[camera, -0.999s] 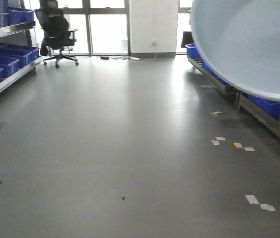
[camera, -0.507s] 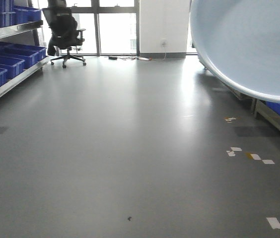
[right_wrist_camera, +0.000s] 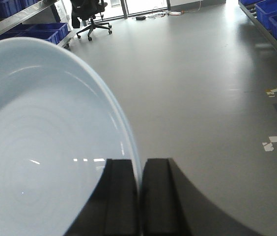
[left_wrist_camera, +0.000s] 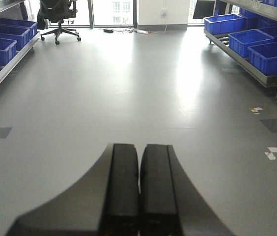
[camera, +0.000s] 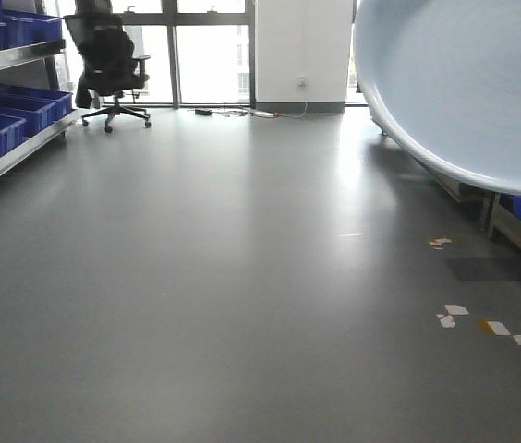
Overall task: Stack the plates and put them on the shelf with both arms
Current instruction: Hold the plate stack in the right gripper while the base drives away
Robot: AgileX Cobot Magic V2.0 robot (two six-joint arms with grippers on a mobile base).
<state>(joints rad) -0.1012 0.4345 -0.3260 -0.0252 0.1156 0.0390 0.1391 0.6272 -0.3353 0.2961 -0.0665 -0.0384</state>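
The right pincer (right_wrist_camera: 139, 166) clamps the plate (right_wrist_camera: 40, 137) by its rim; the left pincer (left_wrist_camera: 139, 150) is pressed together.

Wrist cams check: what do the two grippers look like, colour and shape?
Both look alike. The left gripper and the right gripper each have two black, flat, rectangular fingers with squared tips, widening outward in a smooth curve at the base. No markings, cables or lights show in these views.
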